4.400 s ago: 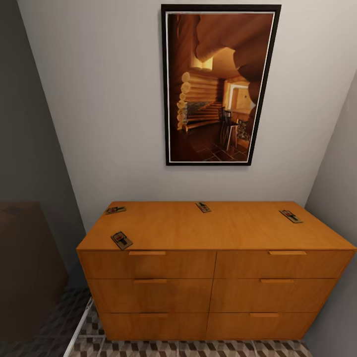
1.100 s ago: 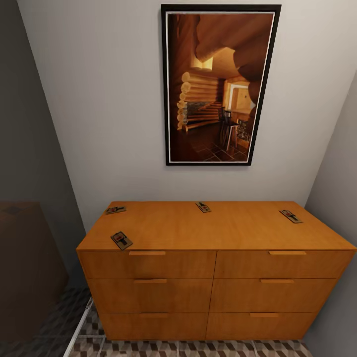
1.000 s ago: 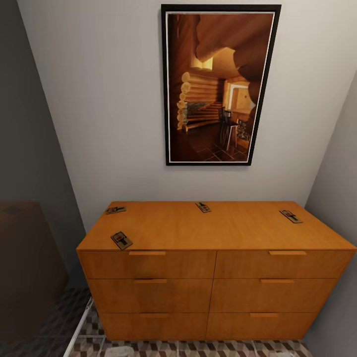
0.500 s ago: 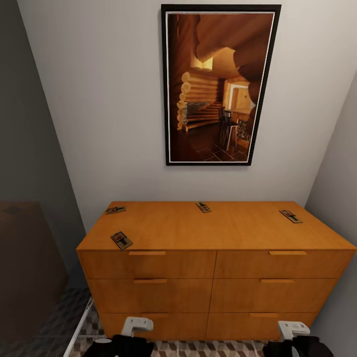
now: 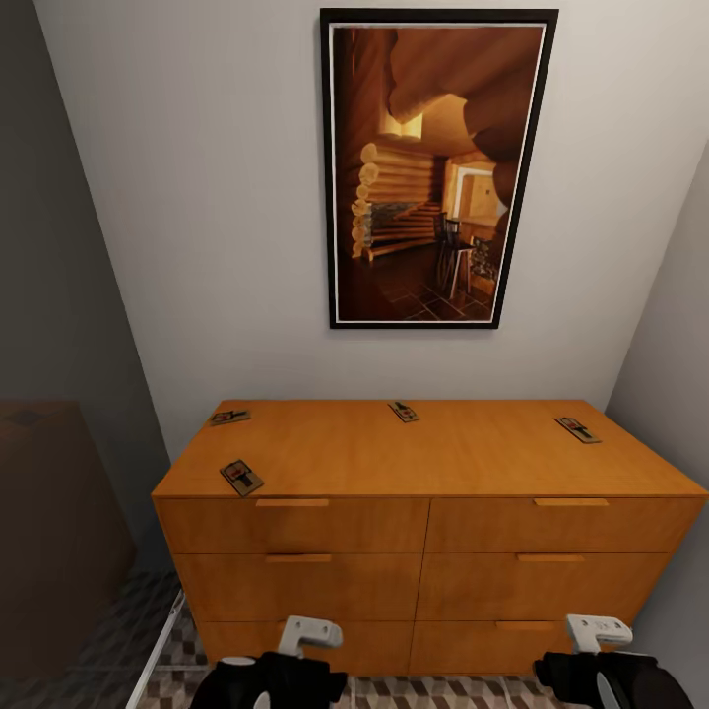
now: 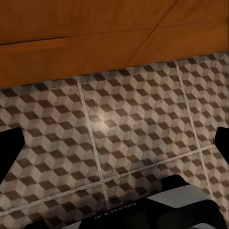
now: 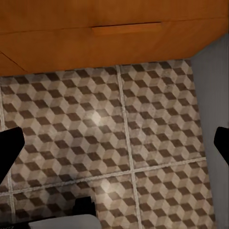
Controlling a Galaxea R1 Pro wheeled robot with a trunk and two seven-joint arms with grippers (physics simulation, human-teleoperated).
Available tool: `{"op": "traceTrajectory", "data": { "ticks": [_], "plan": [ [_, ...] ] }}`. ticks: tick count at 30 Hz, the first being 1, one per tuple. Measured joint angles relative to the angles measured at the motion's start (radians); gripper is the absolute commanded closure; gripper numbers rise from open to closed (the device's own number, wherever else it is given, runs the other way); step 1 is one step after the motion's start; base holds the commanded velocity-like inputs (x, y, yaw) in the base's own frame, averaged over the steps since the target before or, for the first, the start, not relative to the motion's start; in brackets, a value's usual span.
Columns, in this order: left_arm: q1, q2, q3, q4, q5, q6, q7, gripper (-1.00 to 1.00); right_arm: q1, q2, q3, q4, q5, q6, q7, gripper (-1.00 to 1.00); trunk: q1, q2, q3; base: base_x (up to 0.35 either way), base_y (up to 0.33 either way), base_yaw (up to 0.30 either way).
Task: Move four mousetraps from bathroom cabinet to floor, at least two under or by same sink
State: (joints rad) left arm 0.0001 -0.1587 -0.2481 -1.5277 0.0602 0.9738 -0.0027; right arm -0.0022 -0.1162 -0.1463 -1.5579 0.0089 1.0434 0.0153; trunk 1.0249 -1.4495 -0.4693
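Note:
Several mousetraps lie on the flat top of the orange-brown cabinet (image 5: 423,458). Two are at its left end, one near the front edge (image 5: 241,478) and one near the back (image 5: 228,417). Another (image 5: 403,411) is at the back middle, and one (image 5: 577,429) is at the right. My left arm (image 5: 266,679) and right arm (image 5: 601,675) sit low in front of the bottom drawers. In the wrist views the left gripper (image 6: 114,145) and right gripper (image 7: 114,143) are open over the cube-patterned bathroom floor (image 6: 133,119) (image 7: 157,124), holding nothing. The sink is out of view.
A framed picture (image 5: 438,167) hangs on the wall above the cabinet. Grey walls close in on both sides. A dark brown block (image 5: 49,512) stands at the left, with a white bar (image 5: 158,650) on the floor beside it. A drawer handle (image 7: 126,29) is close ahead of the right gripper.
Both arms have risen into the bottom of the head view, in front of the lowest drawers. The mousetraps and the cabinet have not moved.

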Motion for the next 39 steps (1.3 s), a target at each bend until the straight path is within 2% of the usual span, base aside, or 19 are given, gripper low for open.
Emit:
{"op": "traceTrajectory", "data": {
  "ticks": [9,20,29,39],
  "plan": [
    [-0.025,-0.016,-0.015,-0.009,0.003,0.005,-0.017,-1.0,-0.028,-0.03,-0.001,-0.009,0.001,-0.001,0.0,-1.0,0.0,0.0,0.0,0.0,0.0,0.0],
    [-0.108,-0.016,-0.031,-0.011,0.02,0.009,-0.119,-1.0,-0.069,-0.071,-0.002,-0.01,0.001,-0.001,0.002,-1.0,0.0,0.0,0.0,0.0,0.0,0.0],
    [-0.17,-0.016,-0.034,-0.012,0.027,0.031,-0.138,-1.0,-0.08,-0.08,-0.002,-0.01,0.001,-0.001,0.003,-1.0,0.0,0.0,0.0,0.0,0.0,0.0],
    [-0.221,-0.016,-0.034,-0.012,0.028,0.02,-0.141,-1.0,-0.086,-0.082,-0.002,-0.01,0.001,-0.001,0.003,-1.0,0.0,0.0,0.0,0.0,0.0,0.0]
  ]
}}
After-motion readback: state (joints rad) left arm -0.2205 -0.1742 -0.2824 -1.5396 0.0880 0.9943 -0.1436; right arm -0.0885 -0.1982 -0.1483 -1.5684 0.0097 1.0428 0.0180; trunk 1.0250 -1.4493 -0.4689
